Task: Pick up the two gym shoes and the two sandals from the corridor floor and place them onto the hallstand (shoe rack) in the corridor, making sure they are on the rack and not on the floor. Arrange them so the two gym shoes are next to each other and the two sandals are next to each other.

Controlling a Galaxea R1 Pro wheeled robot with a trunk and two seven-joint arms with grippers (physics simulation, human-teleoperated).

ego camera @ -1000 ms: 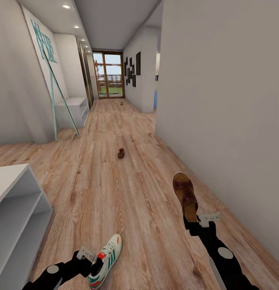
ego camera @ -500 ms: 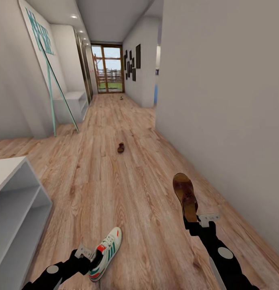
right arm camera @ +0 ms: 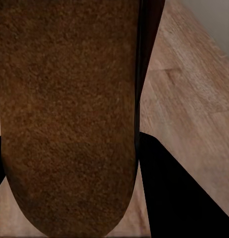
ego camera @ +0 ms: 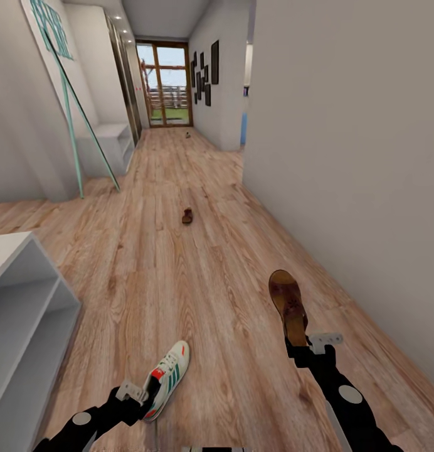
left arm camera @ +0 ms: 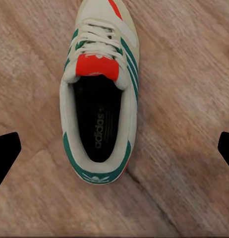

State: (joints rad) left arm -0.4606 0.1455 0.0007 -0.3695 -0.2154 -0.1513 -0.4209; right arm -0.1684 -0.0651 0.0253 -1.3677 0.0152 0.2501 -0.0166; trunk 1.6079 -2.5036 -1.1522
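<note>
You've got a white wall [ego camera: 355, 157] on the right with dark picture frames [ego camera: 207, 78] further down it. A glass door [ego camera: 165, 85] closes the far end, and a teal-framed panel [ego camera: 60, 81] leans against the left wall.

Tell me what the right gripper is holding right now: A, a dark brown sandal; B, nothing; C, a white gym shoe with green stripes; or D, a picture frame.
A: in the head view the right gripper is shut on the heel end of a brown sandal, whose mottled footbed lies between the fingers in the right wrist view.
</note>
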